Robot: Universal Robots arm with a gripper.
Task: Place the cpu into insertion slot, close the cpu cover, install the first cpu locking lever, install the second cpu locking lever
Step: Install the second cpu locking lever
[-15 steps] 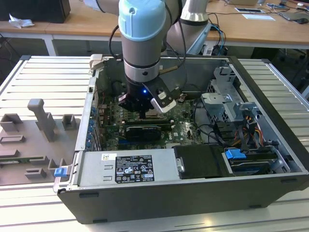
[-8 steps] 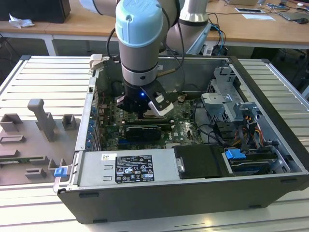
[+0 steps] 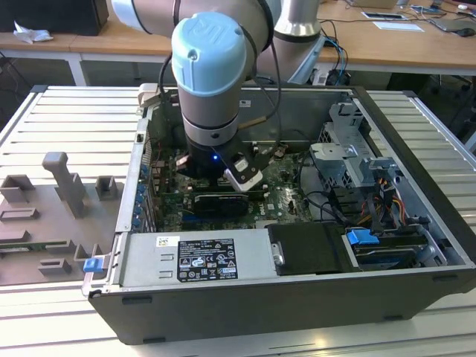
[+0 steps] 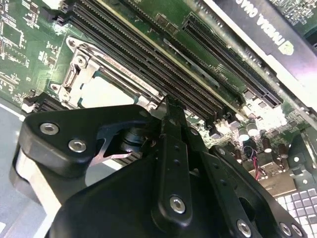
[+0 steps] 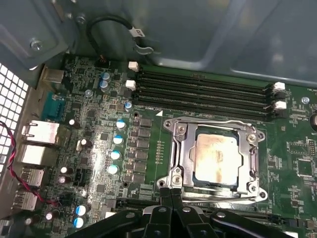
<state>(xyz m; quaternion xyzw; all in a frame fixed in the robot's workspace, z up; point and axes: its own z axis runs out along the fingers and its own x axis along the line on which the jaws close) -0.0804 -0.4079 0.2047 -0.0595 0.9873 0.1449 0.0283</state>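
The cpu point(image 5: 215, 156) lies flat in the insertion slot point(image 5: 253, 189) on the green board, its pale metal face showing. The cpu cover point(image 5: 181, 148), a silver frame, lies down around the chip, which shows through its window. My gripper point(image 5: 171, 192) hangs just at the socket's edge, its two black fingers pressed together with nothing between them. In the second wrist view the same fingertips point(image 4: 170, 105) meet beside the cpu point(image 4: 106, 91) and its cover point(image 4: 79, 69). How the locking levers stand I cannot tell. In the exterior view the arm's wrist point(image 3: 212, 141) reaches down into the open computer case.
Long black memory slots point(image 5: 203, 91) run beside the socket. A black graphics card point(image 4: 267, 29) lies further along the board. Rear ports point(image 5: 37, 144), the power supply point(image 3: 197, 260) and a drive cage point(image 3: 357, 163) stand around inside the case. A grey fixture tray point(image 3: 52, 208) lies outside.
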